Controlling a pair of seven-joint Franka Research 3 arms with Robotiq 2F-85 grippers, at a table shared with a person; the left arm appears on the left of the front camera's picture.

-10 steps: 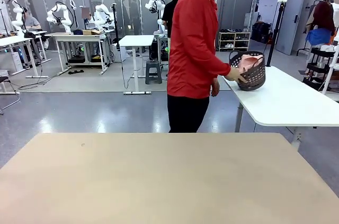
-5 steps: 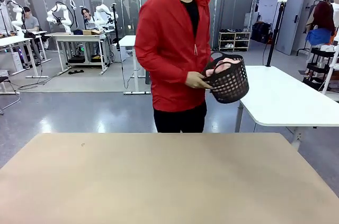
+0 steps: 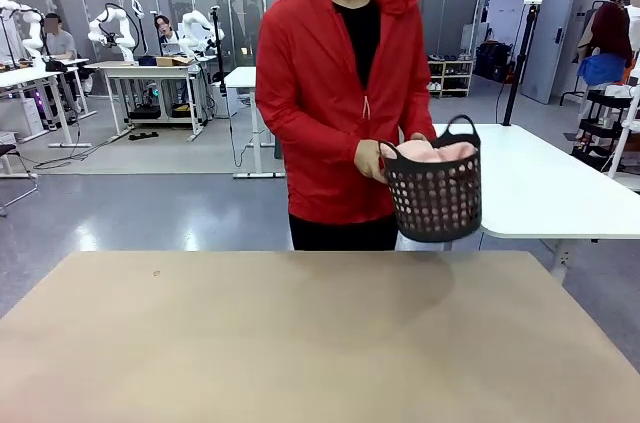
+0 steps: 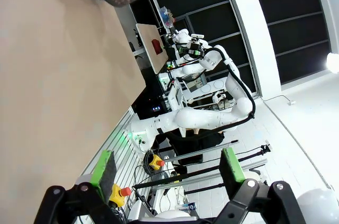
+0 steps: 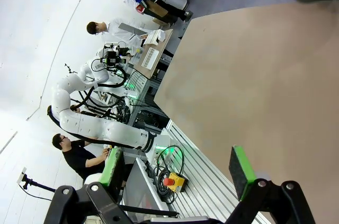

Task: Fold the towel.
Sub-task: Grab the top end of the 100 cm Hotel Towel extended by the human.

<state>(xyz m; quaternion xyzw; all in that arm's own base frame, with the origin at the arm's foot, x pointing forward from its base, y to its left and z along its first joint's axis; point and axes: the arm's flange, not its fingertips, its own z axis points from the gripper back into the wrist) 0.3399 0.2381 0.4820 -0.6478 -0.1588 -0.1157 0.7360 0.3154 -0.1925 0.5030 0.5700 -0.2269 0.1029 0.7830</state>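
Bright, flat overhead light filled the room. Beyond the left claw [image 4: 168, 152] white surfaces glared; beyond the right claw [image 5: 177, 150] the bench [image 5: 254, 86] lay evenly lit. Both wrist views bowed at their edges. The basket [image 3: 435, 193] cast only a faint shadow.

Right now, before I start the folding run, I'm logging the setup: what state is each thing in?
towel: bunched up inside the basket, not folded.
basket: upright, held in the air by the person's hand at the far side of the table.
left gripper: open, empty.
right gripper: open, empty.
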